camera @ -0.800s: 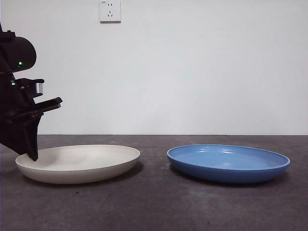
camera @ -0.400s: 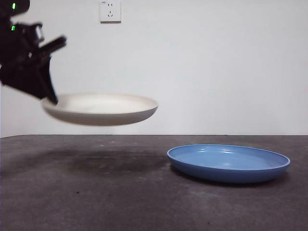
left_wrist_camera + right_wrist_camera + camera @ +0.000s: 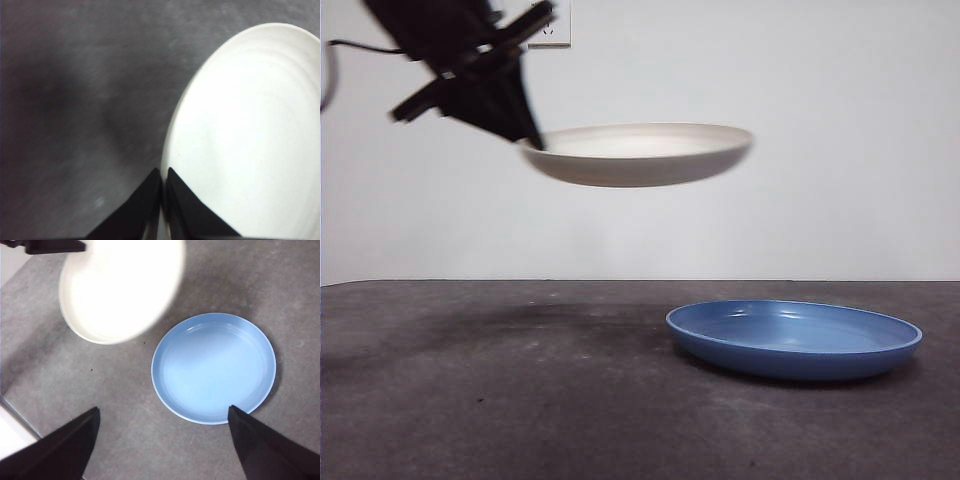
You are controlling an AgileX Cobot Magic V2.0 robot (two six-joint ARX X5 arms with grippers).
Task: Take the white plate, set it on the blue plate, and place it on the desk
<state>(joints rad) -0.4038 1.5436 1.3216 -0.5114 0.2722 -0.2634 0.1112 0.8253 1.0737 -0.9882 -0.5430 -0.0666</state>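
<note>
Front view: white plate [image 3: 642, 153] in the air, roughly level, clamped at one rim by left gripper [image 3: 528, 138] coming from the upper corner; blue plate [image 3: 794, 338] flat on desk [image 3: 500, 400], lower and off to the side.
Left wrist view: jaws pinched nearly together on white plate [image 3: 250, 135] rim, left gripper [image 3: 162, 182] at its edge, desk [image 3: 75, 100] blurred beneath.
Right wrist view: right gripper [image 3: 162, 432] spread wide, holding nothing, above blue plate [image 3: 214, 367]; white plate [image 3: 122, 287] raised beside it, near a desk [image 3: 115, 405] edge.

white plate [image 3: 640, 155]: cream, level, held aloft, upper centre of front view
blue plate [image 3: 794, 340]: glossy, resting on table [image 3: 520, 420], lower right
</note>
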